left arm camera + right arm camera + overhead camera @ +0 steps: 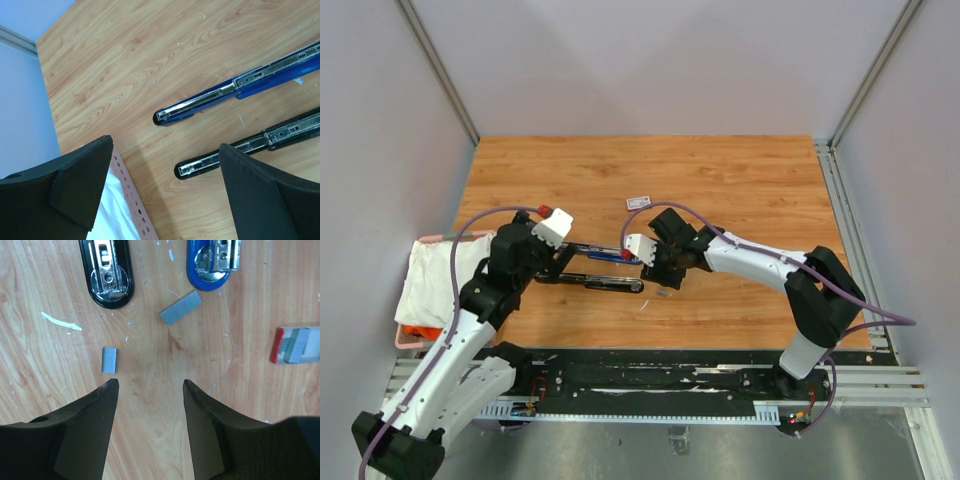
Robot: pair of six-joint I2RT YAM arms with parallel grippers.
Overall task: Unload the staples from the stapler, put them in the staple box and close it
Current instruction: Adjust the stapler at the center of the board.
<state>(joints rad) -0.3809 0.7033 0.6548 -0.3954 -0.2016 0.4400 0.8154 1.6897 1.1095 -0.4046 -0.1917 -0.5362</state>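
Two tools, blue stapler (605, 255) and black stapler (610, 284), lay between left claw (556, 262) and right claw (658, 272). Left wrist view: that claw gaped empty, stapler tips ahead. Right wrist view: that claw hung parted, empty, loose staples (181, 307) just ahead of it.

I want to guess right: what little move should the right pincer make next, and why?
Probably ease the right pincer back and away from the longer silvery-grey bar of staples. Its jaws stand open and empty, and that bar lies loose on the wooden table just ahead, near the open blue stapler.
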